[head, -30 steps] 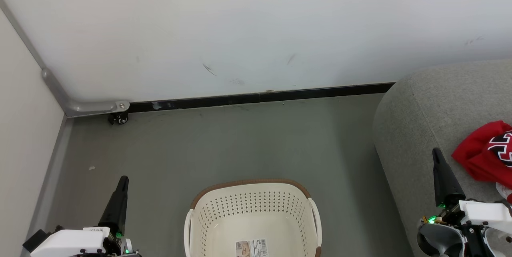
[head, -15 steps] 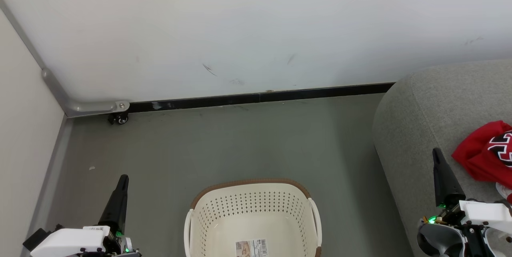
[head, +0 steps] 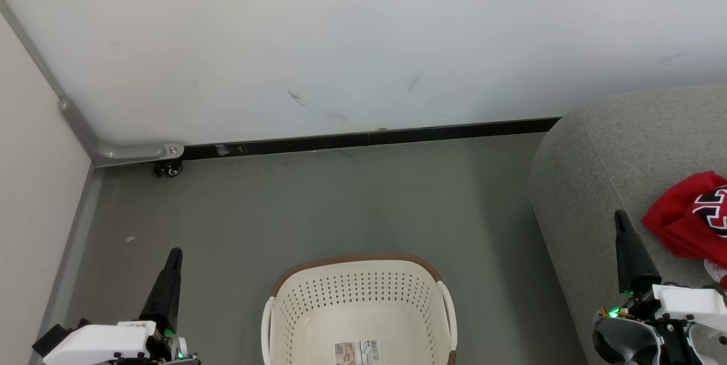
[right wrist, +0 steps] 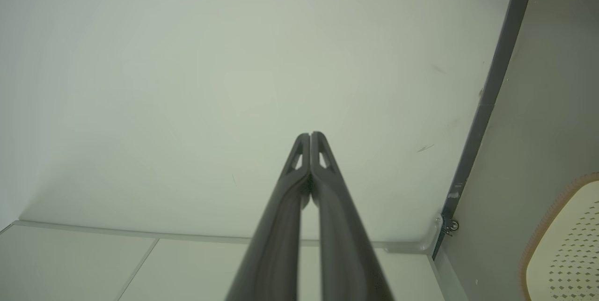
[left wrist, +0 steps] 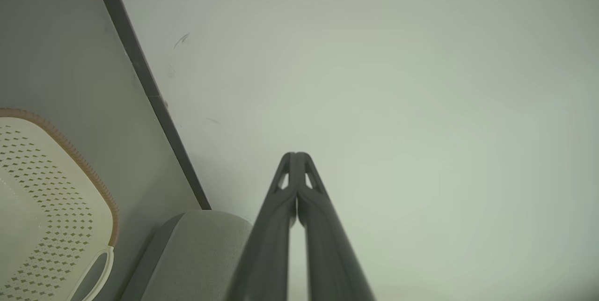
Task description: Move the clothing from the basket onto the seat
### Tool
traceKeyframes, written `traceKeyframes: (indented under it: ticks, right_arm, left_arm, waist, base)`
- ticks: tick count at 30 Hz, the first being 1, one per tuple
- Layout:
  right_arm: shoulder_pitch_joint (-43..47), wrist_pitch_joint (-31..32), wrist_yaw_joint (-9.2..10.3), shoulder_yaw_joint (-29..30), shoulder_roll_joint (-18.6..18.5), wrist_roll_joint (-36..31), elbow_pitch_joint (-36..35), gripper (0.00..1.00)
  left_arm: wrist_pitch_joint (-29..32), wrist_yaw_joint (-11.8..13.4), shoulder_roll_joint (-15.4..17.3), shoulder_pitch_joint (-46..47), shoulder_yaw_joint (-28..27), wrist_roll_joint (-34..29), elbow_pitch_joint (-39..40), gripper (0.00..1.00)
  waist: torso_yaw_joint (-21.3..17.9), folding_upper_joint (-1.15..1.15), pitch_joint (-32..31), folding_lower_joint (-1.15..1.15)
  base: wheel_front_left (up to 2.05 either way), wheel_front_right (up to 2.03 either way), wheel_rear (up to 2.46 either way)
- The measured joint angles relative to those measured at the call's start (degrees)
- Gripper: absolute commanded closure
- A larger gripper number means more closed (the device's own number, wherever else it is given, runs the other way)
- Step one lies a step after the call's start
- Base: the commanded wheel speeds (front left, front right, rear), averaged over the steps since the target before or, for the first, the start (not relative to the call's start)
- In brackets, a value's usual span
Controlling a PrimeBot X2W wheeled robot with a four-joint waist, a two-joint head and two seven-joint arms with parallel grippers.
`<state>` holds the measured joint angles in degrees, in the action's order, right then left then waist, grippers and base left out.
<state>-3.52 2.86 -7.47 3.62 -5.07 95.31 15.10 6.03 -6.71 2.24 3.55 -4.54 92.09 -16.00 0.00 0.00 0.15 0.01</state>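
Plainly, both sets of jaws are together with nothing between them. The left gripper (left wrist: 295,157) has its two dark fingers pressed tip to tip and aimed at the pale wall (head: 363,30). The right gripper (right wrist: 310,135) is closed the same way and also empty.

Outward from there:
- The left arm hangs low over the grey floor (head: 341,200), left of the basket (head: 355,258) and apart from it.
- The right arm hangs over the seat (head: 613,149), with its tip just beside the clothing (head: 679,220). That is a red bundle lying on the cushion, well in from the rounded edge.

Risks, as I judge them:
- A careless sweep of the right arm could catch the loose red fabric on a fingertip. That could drag it toward the seat's edge or onto the floor.
- The basket looks light. A nudge from either arm could skid it.
- The job could be called finished too soon, because the near part of the basket cannot be checked.

Hard to make out:
- The basket's near side runs off the bottom of the head view. What shows is bare plastic and a paper label (head: 356,352).
- The clothing is cut by the right border, so I cannot count the pieces.
- A white scrap below the red may be cloth. I cannot tell.
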Motion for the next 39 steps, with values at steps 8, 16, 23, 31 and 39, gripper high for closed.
traceKeyframes:
  ticks: [8, 16, 23, 31, 39]
  right_arm:
    - [0.00, 0.01, 0.00, 0.04, 0.01, 0.00, 0.00, 1.00]
    - [0.00, 0.01, 0.00, 0.09, 0.01, 0.00, 0.01, 1.00]
    - [-0.01, 0.19, 0.00, 0.13, 0.02, 0.00, 0.01, 1.00]
    - [-0.01, 0.19, 0.00, 0.18, 0.03, 0.00, 0.01, 1.00]
    - [-0.01, 0.26, 0.00, 0.23, 0.04, -0.01, 0.02, 1.00]
  left_arm:
    - [0.01, -0.19, 0.00, 0.01, -0.01, 0.00, -0.03, 1.00]
    - [0.01, -0.19, 0.00, 0.01, -0.03, 0.00, -0.14, 1.00]
    - [0.01, -0.19, -0.01, 0.02, -0.04, 0.00, -0.21, 1.00]
    - [0.01, -0.19, -0.01, 0.02, -0.05, 0.00, -0.22, 1.00]
    - [0.01, -0.20, -0.01, 0.02, -0.07, 0.00, -0.24, 1.00]
  waist:
    - [0.00, 0.00, 0.00, 0.00]
    - [0.00, 0.00, 0.00, 0.00]
    - [0.00, 0.00, 0.00, 0.00]
    - [0.00, 0.00, 0.00, 0.00]
    - [0.00, 0.00, 0.00, 0.00]
  base:
    - [0.00, 0.00, 0.00]
    - [0.00, 0.00, 0.00]
    - [0.00, 0.00, 0.00]
    - [0.00, 0.00, 0.00]
    - [0.00, 0.00, 0.00]
